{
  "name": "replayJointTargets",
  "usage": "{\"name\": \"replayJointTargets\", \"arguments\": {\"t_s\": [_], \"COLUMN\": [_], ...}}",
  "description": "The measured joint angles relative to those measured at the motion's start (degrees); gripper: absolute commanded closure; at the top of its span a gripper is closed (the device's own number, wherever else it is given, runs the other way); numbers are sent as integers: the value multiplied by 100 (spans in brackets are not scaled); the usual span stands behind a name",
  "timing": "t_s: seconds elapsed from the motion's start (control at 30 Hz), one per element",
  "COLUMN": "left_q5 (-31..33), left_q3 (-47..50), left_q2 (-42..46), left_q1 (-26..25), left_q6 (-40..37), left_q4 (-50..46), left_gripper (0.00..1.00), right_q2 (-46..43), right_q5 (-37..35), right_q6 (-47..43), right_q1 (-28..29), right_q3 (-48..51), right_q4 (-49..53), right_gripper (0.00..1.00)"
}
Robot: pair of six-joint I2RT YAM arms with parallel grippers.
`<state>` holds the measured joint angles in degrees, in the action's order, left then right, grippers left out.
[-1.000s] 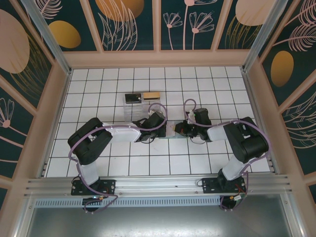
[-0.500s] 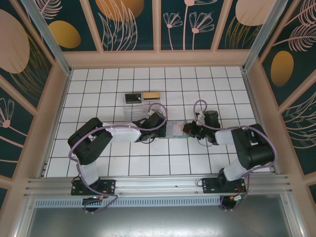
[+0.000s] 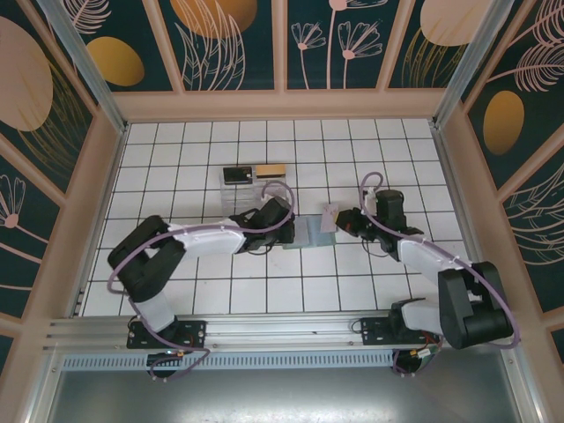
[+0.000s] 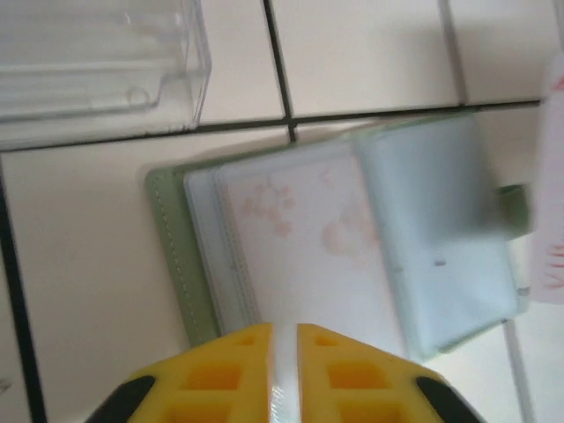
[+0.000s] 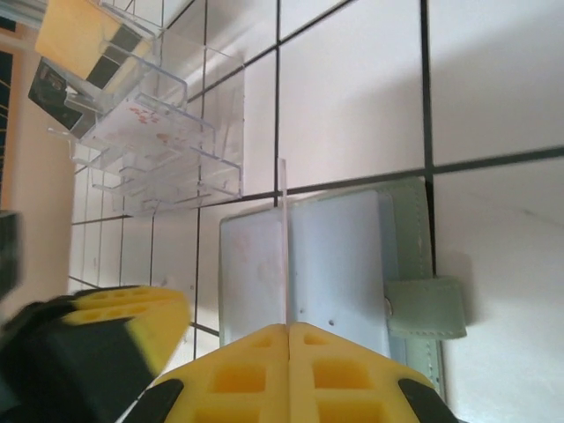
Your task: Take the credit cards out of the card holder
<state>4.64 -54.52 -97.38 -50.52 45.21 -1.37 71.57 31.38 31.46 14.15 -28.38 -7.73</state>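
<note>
1. The right gripper [image 5: 288, 330], at lower centre, is clamped on 1 credit card [image 5: 284, 220] held edge-on, seemingly out of its sleeve.
2. The left gripper [image 4: 284, 330], fingers slightly apart, hovers over the open card holder [image 4: 352, 238] at frame centre, rising after letting go of it.
3. A clear box [image 4: 97, 62] sits upper left.

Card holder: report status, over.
Right gripper shut on one card, beside open card holder. Left gripper at holder's edge, grip released. Clear box nearby, not in the way.
</note>
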Motion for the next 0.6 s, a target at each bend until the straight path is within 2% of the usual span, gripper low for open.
{"name": "replayJointTargets", "arguments": {"t_s": [0.07, 0.17, 0.27, 0.43, 0.6], "left_q5": [164, 577, 1187, 2175, 2763], "left_q3": [13, 20, 136, 748, 1224], "left_q2": [472, 1261, 2063, 3432, 4380], "left_q1": [-2, 0, 0, 15, 46], "left_q6": [9, 37, 142, 247, 262], "left_q4": [-39, -66, -140, -319, -531], "left_gripper": [34, 27, 2, 1, 1], "right_q2": [-90, -149, -151, -13, 697], "right_q5": [-282, -841, -1390, -1974, -2356], "right_q6": [-175, -511, -879, -1650, -2828], "right_q1": [221, 693, 1137, 1578, 2065], "right_q3": [-280, -850, -1362, -1886, -2684], "right_q4": [302, 678, 826, 868, 1049], "right_gripper": [100, 100, 100, 100, 100]}}
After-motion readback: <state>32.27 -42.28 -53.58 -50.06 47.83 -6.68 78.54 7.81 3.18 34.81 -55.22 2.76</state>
